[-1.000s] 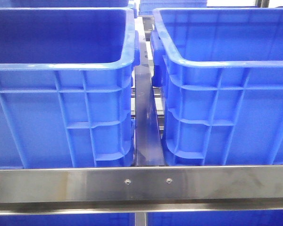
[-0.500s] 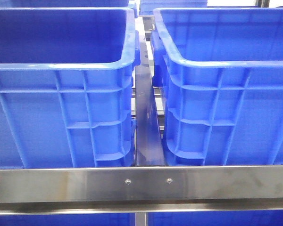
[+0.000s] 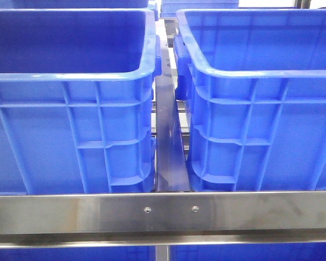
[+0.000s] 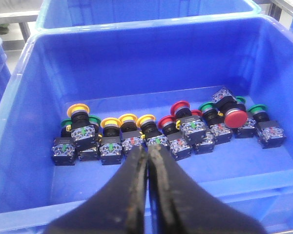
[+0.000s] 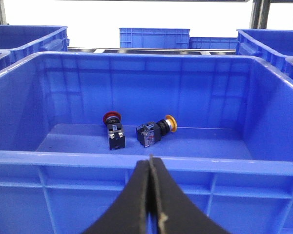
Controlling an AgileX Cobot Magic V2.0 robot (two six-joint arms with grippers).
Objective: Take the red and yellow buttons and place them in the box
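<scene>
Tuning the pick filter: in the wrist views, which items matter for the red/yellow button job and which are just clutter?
Job:
yellow buttons
red buttons
source bin
receiving bin, holding one red button and one yellow button

Clutter:
green buttons
spare bins behind

A steel rail (image 3: 163,215) crosses below bright white backlight.

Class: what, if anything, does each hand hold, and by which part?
Nothing. Left hand and right hand are both shut and empty; buttons lie in the bin.
</scene>
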